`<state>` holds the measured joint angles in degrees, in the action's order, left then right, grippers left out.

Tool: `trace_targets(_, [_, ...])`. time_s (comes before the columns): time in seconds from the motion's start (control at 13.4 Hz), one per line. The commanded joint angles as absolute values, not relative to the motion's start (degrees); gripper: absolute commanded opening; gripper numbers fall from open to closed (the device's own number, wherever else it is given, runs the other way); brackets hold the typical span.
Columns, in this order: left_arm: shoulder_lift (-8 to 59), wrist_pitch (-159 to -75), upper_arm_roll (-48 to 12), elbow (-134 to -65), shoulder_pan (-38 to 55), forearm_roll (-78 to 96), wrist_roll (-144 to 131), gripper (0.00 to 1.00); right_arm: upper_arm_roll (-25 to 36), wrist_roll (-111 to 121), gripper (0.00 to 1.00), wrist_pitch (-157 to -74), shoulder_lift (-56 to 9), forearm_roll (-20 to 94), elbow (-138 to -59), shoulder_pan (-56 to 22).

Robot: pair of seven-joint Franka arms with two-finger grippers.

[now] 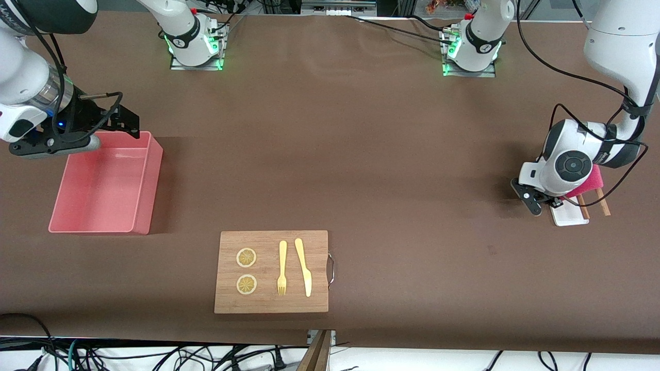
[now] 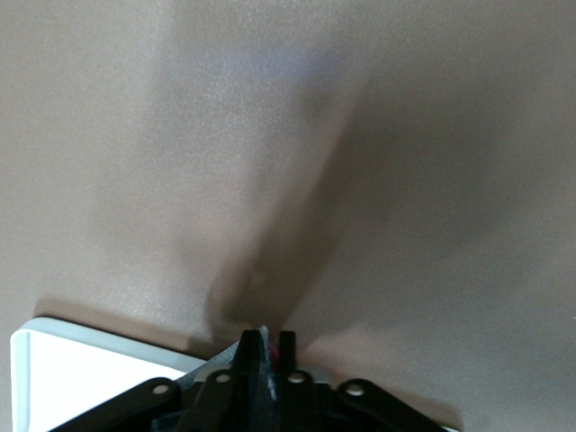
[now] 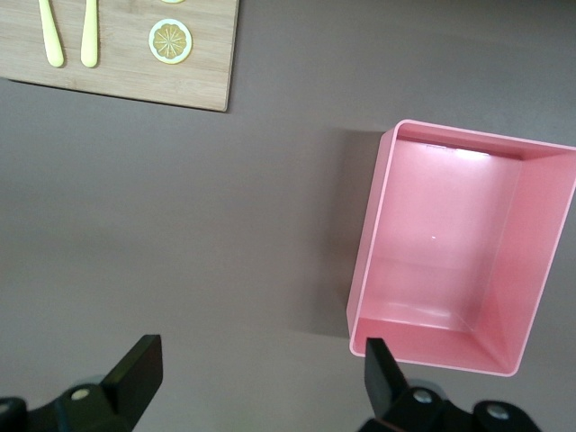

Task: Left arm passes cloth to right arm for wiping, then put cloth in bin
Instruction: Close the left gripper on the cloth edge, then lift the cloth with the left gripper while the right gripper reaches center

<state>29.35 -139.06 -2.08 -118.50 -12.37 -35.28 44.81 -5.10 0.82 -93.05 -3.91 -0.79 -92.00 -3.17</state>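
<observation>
Cloth (image 1: 592, 181) was seen as a magenta patch at the left arm's end of the table, mostly hidden under the left arm's wrist, sitting over a small white tray (image 1: 571, 216) w/ two wooden sticks (image 1: 602, 201) beside it. Left gripper (image 1: 547, 200) was down low at that tray; in the left wrist view its fingers (image 2: 254, 371) were pressed close together w/ a thin bit of dark grey and pink fabric pinched between them, so it was clamped on the cloth. Tray's white rim (image 2: 27, 360) was caught at the corner of that same view.

Bin (image 1: 105, 183) was parked at the right arm's end of the table, nothing seen inside it. Right gripper (image 1: 126, 119) was held over the bin's edge farthest from the front camera, and in the right wrist view its fingers (image 3: 135, 371) were spread wide apart w/ nothing between them; the arm was just waiting there.

Cutting board (image 1: 272, 271) was laid nearer the front camera than the bin, roughly mid-table, w/ two lemon slices (image 1: 246, 257), a yellow fork (image 1: 282, 268) and a yellow knife (image 1: 303, 266) set on it.
</observation>
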Motion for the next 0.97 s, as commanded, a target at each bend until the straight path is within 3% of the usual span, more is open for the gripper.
trace_targets(0.0, [29.88, -139.04, -2.37, -117.25, -12.83, -36.65, 45.70, 0.00, -5.19, 0.35, 1.00, -92.11, -4.22, -0.88, -90.70, -3.25])
trace_targets(0.22, [27.52, -137.30, -2.72, -117.25, -12.40, -36.30, 45.62, 0.00, -5.27, 0.44, 1.00, -91.85, -4.13, -0.88, -90.62, -3.34])
trace_targets(0.37, [24.10, -131.69, -6.21, -116.81, -12.65, -34.29, 45.53, 0.00, -5.62, 0.96, 1.00, -91.93, -4.91, -0.79, -90.53, -4.30])
trace_targets(0.6, [20.13, -115.29, -10.62, -111.39, -12.66, -23.07, 45.53, 0.00, -5.63, 1.14, 0.99, -91.85, -5.71, -0.70, -90.18, -6.58])
trace_targets(0.9, [19.78, -89.70, -15.46, -94.79, -12.48, -17.40, 45.70, 0.00, -5.89, 1.05, 1.00, -88.77, -5.80, -1.23, -90.35, -13.69])
